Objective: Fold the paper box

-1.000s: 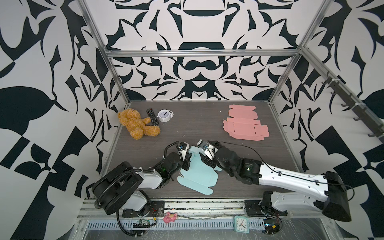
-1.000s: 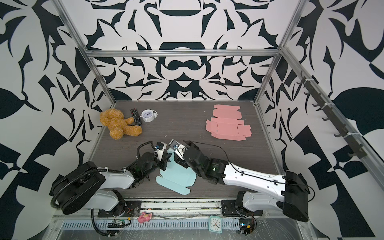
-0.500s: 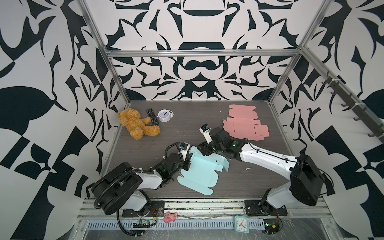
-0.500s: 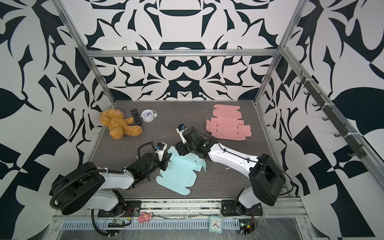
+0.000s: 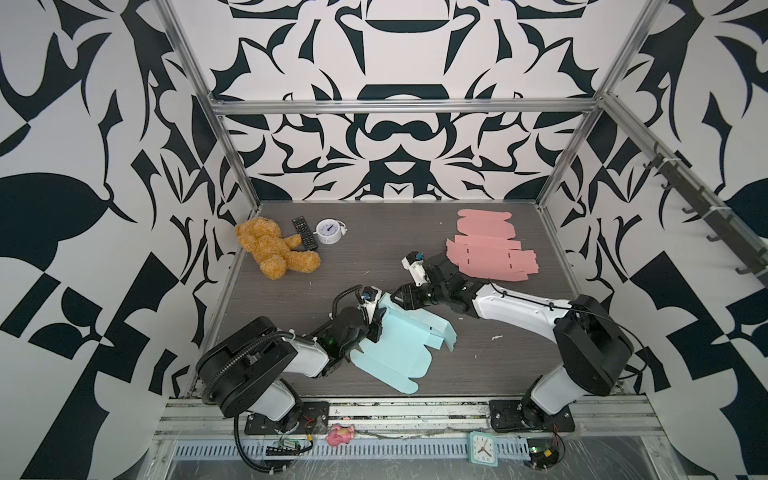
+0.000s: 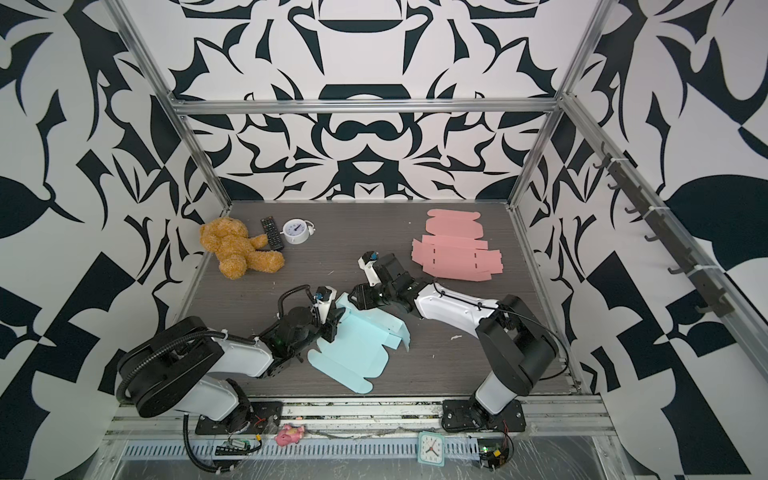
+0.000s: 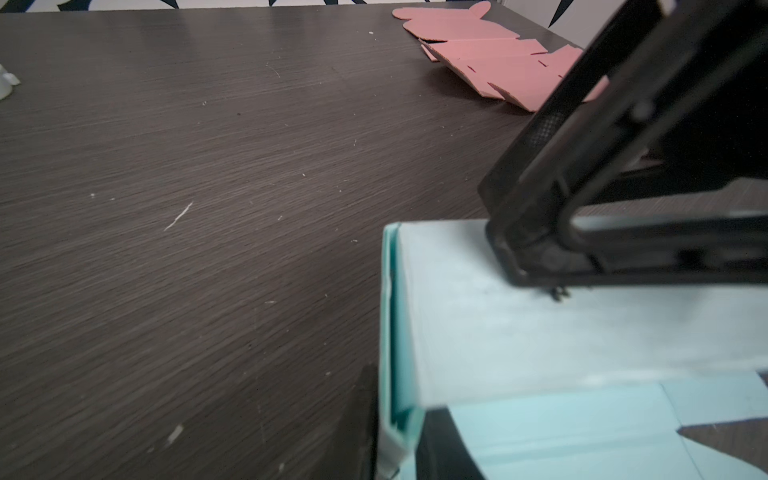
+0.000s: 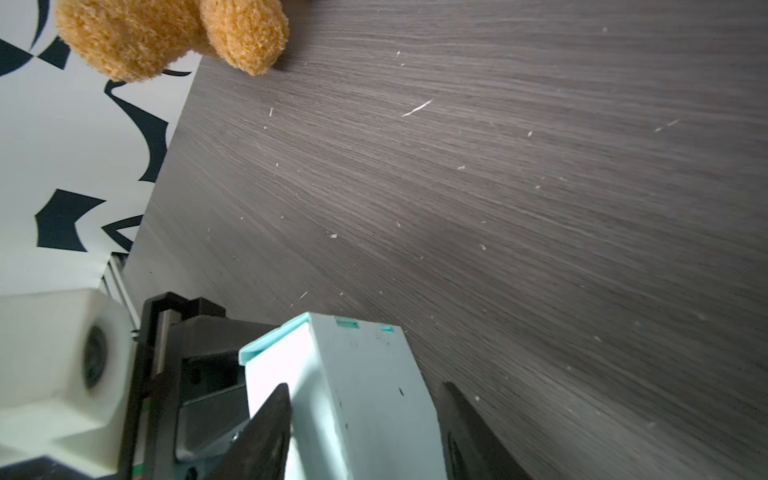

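Folding is advancing: right gripper (image 5: 400, 300), just arrived, is closing around the blue box (image 5: 395, 353). Left gripper (image 5: 376, 323) is pinching its wall.

Your table (image 5: 374, 257) is matt, dark wood grain. The blue box (image 5: 390, 357) is smooth matt card, and so is the pink sheet (image 5: 490, 249). The teddy bear (image 5: 270, 249) you see is fuzzy plush; the frame (image 5: 399, 107) is brushed metal.

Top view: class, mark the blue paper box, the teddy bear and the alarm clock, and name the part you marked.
blue paper box (image 5: 390, 353), in a top view, its flat unfolded panel
teddy bear (image 5: 268, 249), in a top view, its belly
alarm clock (image 5: 329, 231), in a top view, its dial
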Controlling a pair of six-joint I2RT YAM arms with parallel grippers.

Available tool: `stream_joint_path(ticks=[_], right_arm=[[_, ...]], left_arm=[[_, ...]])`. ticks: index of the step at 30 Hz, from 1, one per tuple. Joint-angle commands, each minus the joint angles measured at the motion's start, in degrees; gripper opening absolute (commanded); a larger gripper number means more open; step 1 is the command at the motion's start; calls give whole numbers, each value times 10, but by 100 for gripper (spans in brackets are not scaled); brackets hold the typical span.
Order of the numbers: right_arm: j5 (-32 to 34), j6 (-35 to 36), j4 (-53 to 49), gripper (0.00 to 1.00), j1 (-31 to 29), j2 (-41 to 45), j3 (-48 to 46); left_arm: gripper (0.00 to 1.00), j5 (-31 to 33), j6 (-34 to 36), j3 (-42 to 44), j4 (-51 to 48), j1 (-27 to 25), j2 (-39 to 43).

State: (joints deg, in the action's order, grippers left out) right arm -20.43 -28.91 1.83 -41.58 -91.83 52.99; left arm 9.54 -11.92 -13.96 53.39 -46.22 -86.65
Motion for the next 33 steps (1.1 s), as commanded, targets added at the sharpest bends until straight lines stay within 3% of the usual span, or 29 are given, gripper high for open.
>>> stream_joint_path(ticks=[1,7,18,27,33], right_arm=[[-20,-13,11,56,3,6,-15],[-33,-25,19,52,4,6,-24],[-83,-125,128,51,-2,35,-100],[-59,-123,129,50,-6,38,-114],[-55,-131,139,49,-9,37,-117]], left_arm=[[20,15,8,-8,21,-2,-12],[16,22,14,-17,17,-2,-13],[12,31,12,-20,13,-2,-22],[15,31,9,-22,30,-2,-49],[11,37,8,-22,45,-2,-67]])
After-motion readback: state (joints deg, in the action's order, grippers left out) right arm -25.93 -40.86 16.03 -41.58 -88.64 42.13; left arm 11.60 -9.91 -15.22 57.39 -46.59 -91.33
